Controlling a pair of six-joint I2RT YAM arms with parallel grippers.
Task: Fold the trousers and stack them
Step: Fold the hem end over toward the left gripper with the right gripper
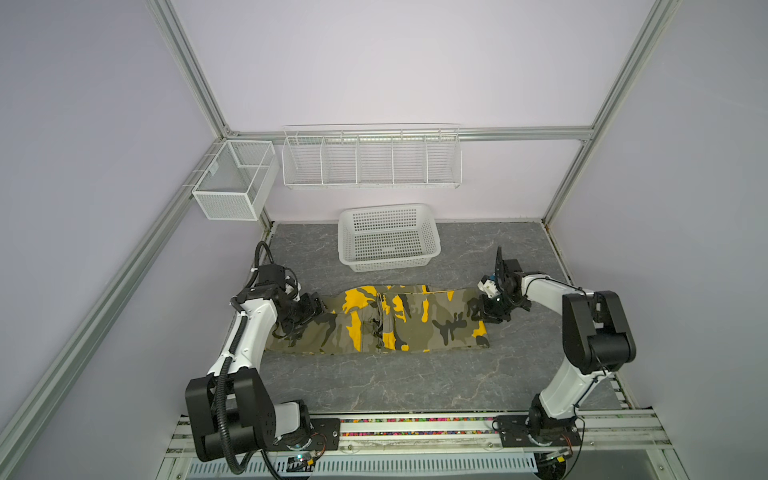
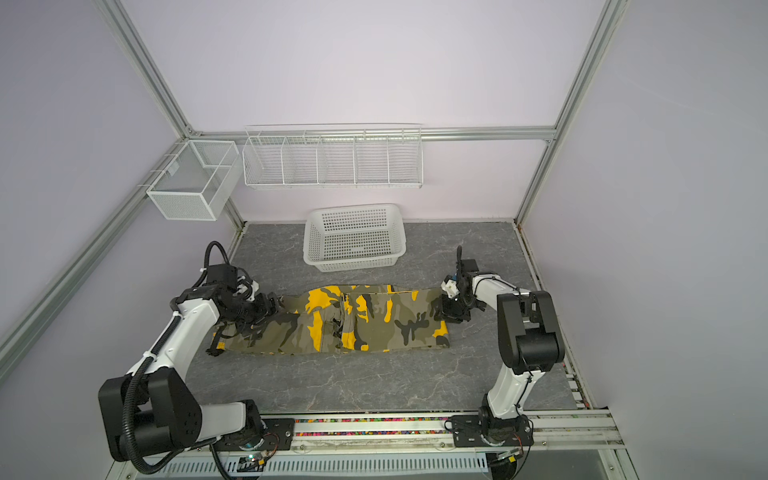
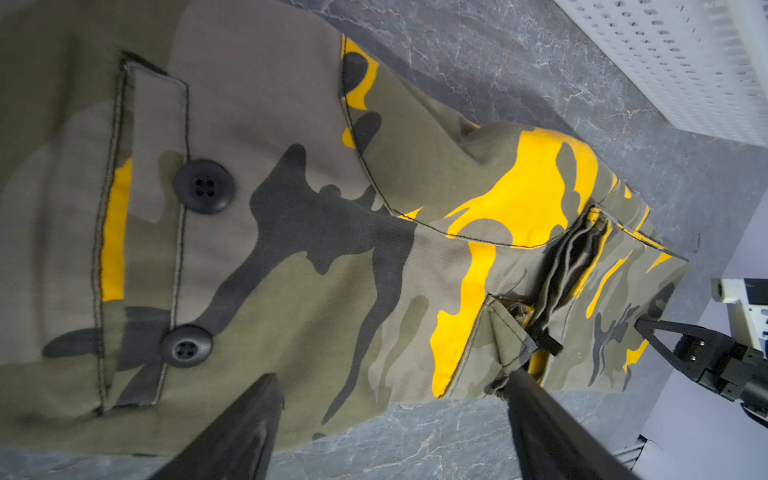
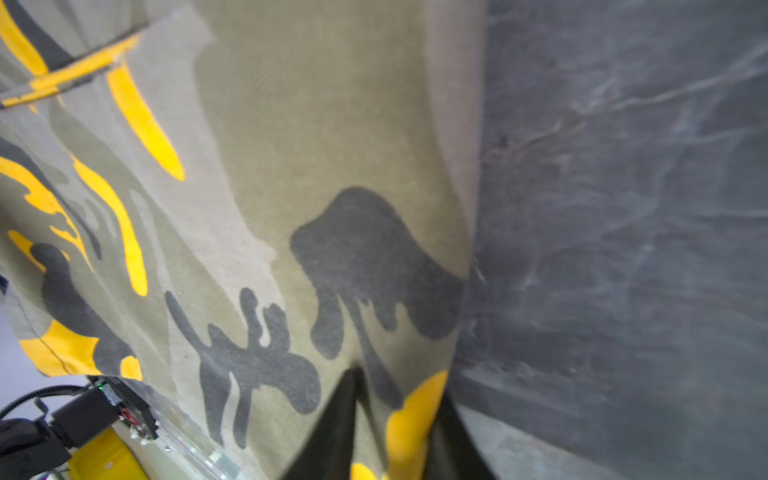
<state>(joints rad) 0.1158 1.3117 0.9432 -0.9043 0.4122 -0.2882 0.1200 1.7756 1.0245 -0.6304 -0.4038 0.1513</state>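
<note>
Trousers (image 1: 407, 320): 9 o'clock end partly hidden under left arm (image 1: 249, 332).
Left gripper (image 3: 392, 376): spread apart above cloth.
Right gripper (image 4: 399, 384): clamped on 3 o'clock edge, clear only in wrist view.

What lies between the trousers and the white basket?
Only bare grey table, seen in both top views; the trousers and basket lie apart.

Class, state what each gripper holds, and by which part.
Right gripper: jaws pinch the trousers at their right-hand edge. Left gripper: jaws open, nothing held.
</note>
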